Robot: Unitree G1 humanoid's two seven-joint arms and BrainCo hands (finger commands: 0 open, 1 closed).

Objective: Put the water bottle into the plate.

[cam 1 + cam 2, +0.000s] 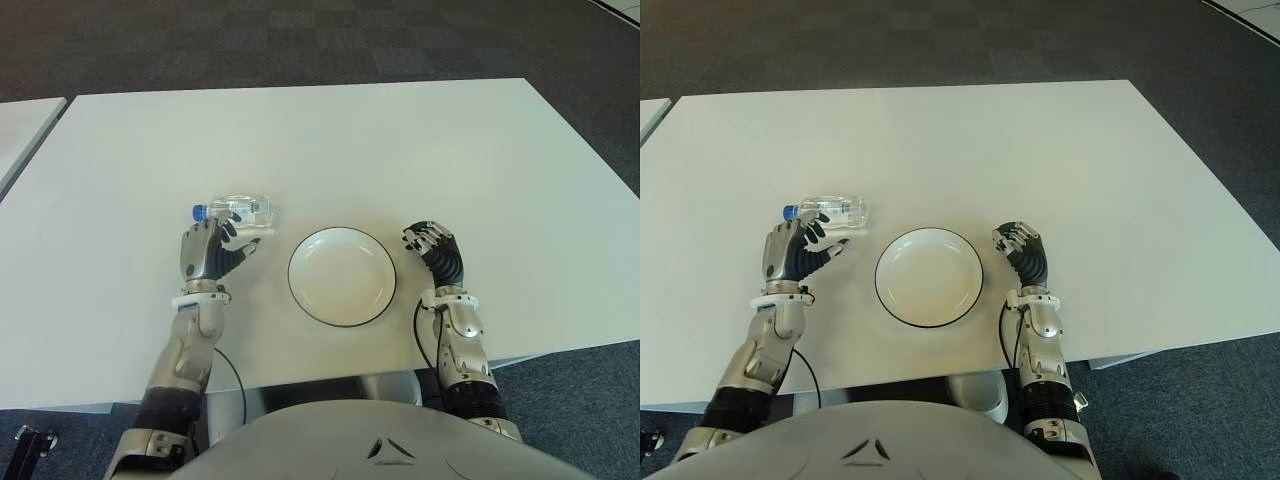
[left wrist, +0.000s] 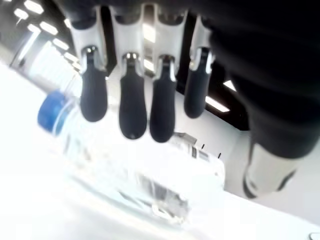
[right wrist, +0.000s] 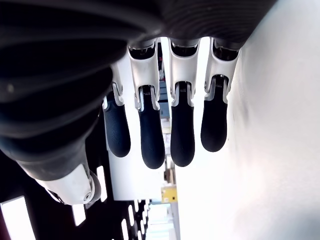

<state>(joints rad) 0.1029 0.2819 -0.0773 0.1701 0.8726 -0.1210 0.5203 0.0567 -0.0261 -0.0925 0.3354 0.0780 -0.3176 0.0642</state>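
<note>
Water bottle (image 1: 238,209) lying on its side on the white table (image 1: 300,140), to the left of the plate (image 1: 342,275) and not in it.

The clear bottle has a blue cap (image 1: 198,212) pointing to the robot's left. The left hand (image 1: 212,250) sits just on the near side of the bottle; its wrist view shows the fingers (image 2: 132,107) curled beside the bottle with a gap between, so nothing is grasped. The white, dark-rimmed plate holds nothing and lies between the two hands. The right hand (image 1: 435,248) shows just to the right of the plate, its fingers (image 3: 182,127) curled in toward the palm, holding nothing.
</note>
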